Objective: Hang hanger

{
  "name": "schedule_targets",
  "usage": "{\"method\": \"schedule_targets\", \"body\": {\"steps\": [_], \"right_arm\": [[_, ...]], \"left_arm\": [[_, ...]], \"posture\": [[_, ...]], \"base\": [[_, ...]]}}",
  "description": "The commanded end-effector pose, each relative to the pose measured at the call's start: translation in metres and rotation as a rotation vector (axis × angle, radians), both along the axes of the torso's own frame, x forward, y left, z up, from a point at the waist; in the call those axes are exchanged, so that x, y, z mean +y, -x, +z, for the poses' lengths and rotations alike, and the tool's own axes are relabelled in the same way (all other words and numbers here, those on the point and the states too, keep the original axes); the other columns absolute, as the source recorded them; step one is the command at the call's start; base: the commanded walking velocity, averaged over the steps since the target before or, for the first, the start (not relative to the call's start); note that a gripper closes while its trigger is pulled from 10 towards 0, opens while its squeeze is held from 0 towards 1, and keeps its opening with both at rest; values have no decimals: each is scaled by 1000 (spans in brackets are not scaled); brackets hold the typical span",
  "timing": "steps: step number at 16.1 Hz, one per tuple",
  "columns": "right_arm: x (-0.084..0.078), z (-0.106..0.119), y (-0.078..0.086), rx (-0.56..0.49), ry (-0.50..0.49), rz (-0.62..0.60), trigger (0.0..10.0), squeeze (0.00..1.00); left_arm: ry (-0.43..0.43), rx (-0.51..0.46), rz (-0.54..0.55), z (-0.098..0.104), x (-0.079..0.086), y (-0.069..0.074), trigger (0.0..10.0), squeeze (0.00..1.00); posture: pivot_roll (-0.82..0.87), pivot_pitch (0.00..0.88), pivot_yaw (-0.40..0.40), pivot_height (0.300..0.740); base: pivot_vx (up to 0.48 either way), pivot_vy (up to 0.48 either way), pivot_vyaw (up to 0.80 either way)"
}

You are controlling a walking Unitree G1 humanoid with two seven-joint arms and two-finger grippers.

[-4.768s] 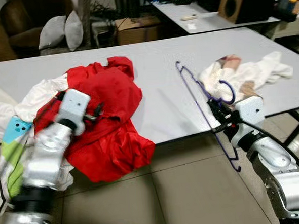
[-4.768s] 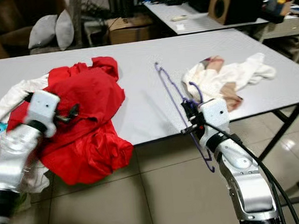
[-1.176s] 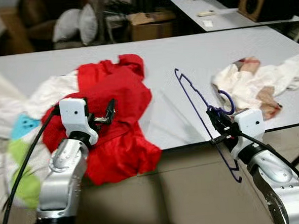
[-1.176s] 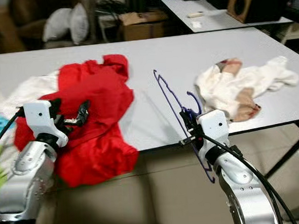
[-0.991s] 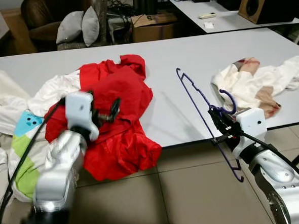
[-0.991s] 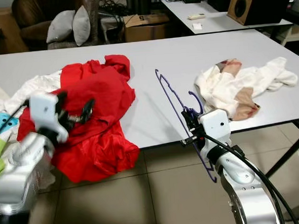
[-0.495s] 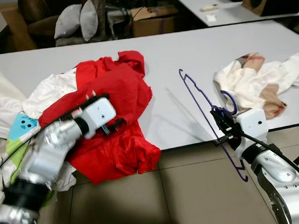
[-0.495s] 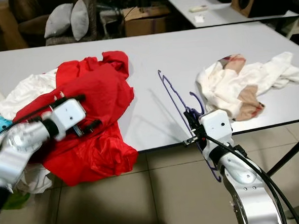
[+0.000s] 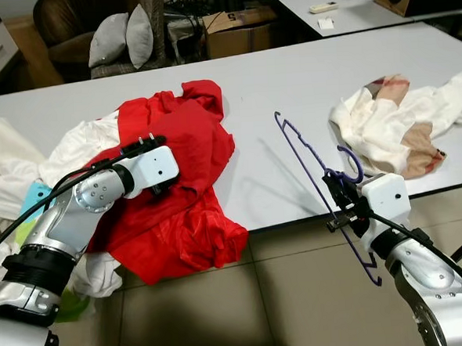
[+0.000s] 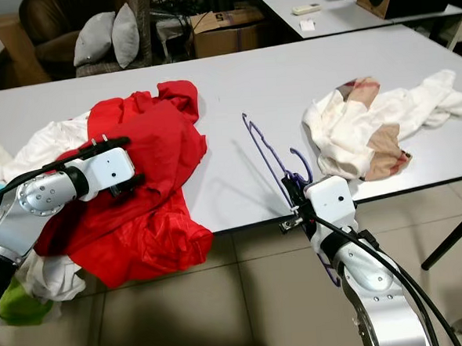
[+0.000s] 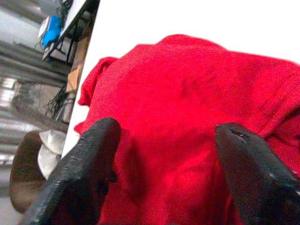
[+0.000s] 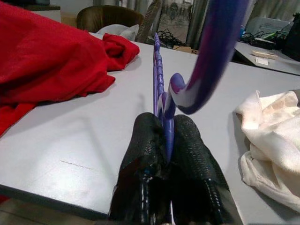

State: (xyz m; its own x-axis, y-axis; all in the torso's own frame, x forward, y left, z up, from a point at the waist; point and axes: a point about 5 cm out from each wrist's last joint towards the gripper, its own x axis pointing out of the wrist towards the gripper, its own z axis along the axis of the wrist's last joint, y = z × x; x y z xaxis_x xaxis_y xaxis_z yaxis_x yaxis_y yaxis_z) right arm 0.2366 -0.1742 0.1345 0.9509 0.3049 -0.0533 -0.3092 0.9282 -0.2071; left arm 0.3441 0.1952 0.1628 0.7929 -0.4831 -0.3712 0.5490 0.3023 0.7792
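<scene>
A purple wire hanger [image 9: 317, 175] stands tilted at the table's front edge, hook [image 9: 354, 162] uppermost and its lower end hanging past the edge. My right gripper [image 12: 164, 136] is shut on the hanger just below the hook, and appears at the table edge [image 9: 340, 194]. A crumpled red garment [image 9: 187, 156] lies on the table's left half and spills over the front. My left gripper [image 11: 164, 154] is open, pointing down at the red cloth, fingers [image 11: 93, 154] spread over a fold; it sits on the garment's left side [image 9: 161, 190].
A white and beige garment [image 9: 400, 123] lies at the right of the grey table [image 9: 287, 67]. White and coloured clothes [image 9: 19, 166] pile at the left. Behind stand cushions [image 9: 117, 39], a cardboard box [image 9: 234, 24] and a second table [image 9: 362, 12]. Tiled floor lies in front.
My left arm has turned and moved slightly sideways, keeping its gripper over the red garment. The right gripper holds the hanger as before. The camera shifted slightly.
</scene>
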Motion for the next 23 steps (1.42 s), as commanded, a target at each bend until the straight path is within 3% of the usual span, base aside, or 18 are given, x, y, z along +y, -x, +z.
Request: {"method": "schedule_targets", "body": {"steps": [1,2,7,9,15,17,21,23], "right_arm": [[3,1,2,-14,2,3,10000,0],[4,2,2,-15,-1,4,10000,0],[5,2,-1,-16,0,19,10000,0],[9,1,-2,-17,-2,36,10000,0],[12,1,-7,-20,-1,61,10000,0],[12,1,-7,-23,0,64,10000,0],[11,2,-8,-27,4,67,10000,0],[11,3,-8,-28,5,67,10000,0]], "left_arm": [[0,1,-5,4,6,0,2706,0],[-1,23,-20,5,8,2,0,0],[-88,82,19,4,27,3,0,0],[-117,149,21,1,35,8,0,0],[-188,145,118,-4,46,-1,0,0],[-178,133,154,-3,47,-5,0,0],[-70,142,124,3,36,-10,0,0],[-86,116,169,6,40,-14,0,0]], "posture": [[-93,0,113,740],[-92,0,117,740],[-75,0,108,740],[-67,0,101,740],[-57,0,96,740],[-60,0,96,740],[-67,0,96,740],[-70,0,97,740]], "base": [[0,0,0],[0,0,0],[0,0,0],[0,0,0],[0,0,0],[0,0,0],[0,0,0],[0,0,0]]}}
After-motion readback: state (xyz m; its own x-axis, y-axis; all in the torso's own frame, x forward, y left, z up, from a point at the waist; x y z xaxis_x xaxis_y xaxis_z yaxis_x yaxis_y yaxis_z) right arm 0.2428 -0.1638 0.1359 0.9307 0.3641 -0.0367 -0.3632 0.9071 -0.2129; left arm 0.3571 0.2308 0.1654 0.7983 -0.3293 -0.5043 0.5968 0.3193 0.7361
